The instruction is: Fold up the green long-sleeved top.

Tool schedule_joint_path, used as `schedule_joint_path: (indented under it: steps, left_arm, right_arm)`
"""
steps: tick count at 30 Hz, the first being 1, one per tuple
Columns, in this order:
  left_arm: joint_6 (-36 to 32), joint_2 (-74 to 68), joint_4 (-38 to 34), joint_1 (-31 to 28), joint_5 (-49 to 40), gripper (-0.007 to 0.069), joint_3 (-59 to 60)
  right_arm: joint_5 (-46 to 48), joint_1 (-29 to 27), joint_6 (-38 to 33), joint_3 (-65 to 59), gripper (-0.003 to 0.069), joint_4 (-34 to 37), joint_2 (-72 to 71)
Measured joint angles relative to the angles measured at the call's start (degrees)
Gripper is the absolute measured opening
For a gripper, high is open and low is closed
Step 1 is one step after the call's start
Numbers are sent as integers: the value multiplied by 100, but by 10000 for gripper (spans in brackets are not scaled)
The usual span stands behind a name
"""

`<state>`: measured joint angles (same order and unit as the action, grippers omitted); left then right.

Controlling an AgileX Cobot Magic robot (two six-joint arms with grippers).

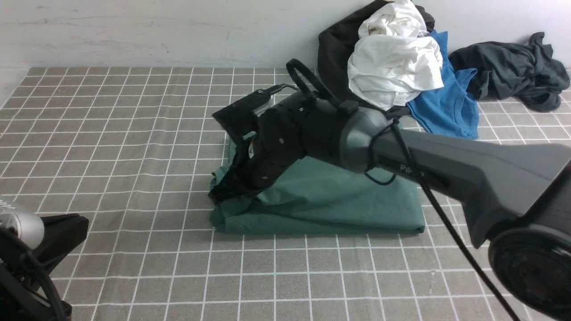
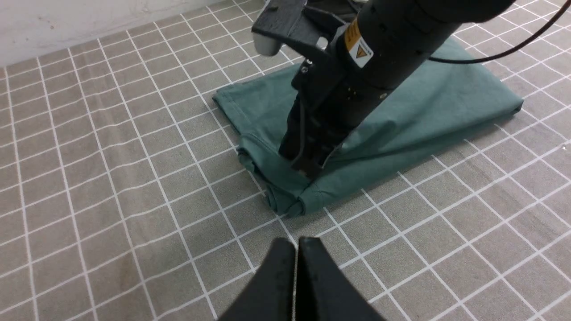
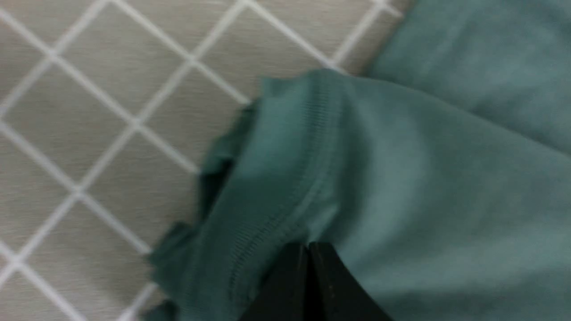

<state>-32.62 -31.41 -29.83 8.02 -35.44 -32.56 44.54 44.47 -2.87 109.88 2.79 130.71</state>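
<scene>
1. The green long-sleeved top [image 1: 339, 196] lies folded into a thick, slightly rumpled rectangle in the middle of the tiled surface [image 1: 134, 133].
2. My right gripper [image 1: 219, 192], fingers pressed together, touches the top's front-left corner.
3. My left gripper [image 2: 296, 243], also closed and empty, hovers by the surface's front-left corner.

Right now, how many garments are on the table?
5: green top centre; black garment, white garment, blue T-shirt piled at back; grey garment back right. Others may be hidden.
</scene>
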Motion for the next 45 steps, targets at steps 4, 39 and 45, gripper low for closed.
schedule_joint_path:
  steps: [4,39,45]
  left_arm:
    - [0,0,0,0,0,-8,0]
    - [-1196,2578,-45,0,1798,-8,1464]
    - [-1253,2800,-75,0,3139,-8,2206]
  right_arm:
    - [-169,176,-386,0,-14,134,0]
    - [834,205,100,561,-14,-3313,-3030]
    - [1653,-270,387,210,-14,-3920,-4767]
